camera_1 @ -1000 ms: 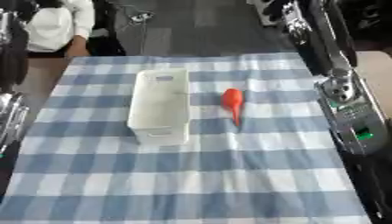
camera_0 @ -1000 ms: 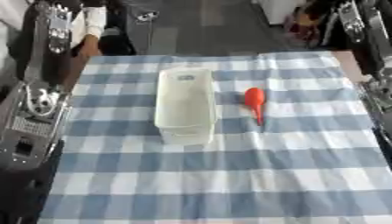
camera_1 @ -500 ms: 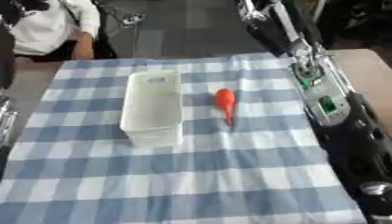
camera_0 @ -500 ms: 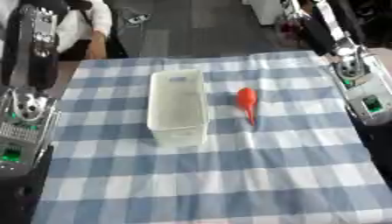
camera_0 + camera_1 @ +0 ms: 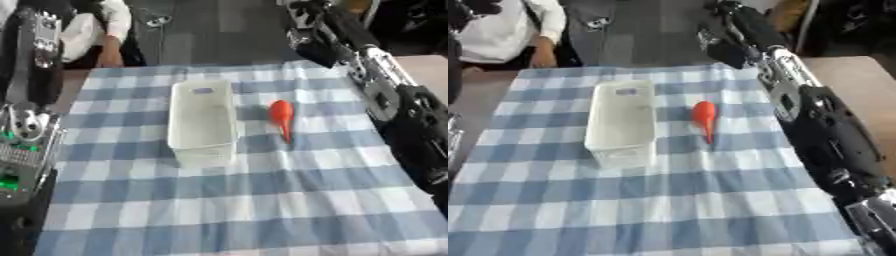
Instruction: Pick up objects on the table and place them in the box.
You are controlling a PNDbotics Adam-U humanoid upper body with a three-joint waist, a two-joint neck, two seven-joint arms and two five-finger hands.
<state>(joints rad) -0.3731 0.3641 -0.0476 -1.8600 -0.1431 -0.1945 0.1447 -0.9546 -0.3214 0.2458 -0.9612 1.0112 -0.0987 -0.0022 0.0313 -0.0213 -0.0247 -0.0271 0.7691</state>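
The robot's right hand (image 5: 726, 46) shows only as a dark, blurred mass at the far edge of the blue-and-white checked tablecloth (image 5: 262, 200); whether its fingers are spread or curled cannot be made out, and it seems to hold nothing. The left arm (image 5: 31, 95) rises along the left side, its hand in view. The orange-red carrot-shaped object (image 5: 282, 117) lies on the cloth just right of the translucent white rectangular plastic box (image 5: 203, 122), apart from it, its thin end pointing toward the near edge.
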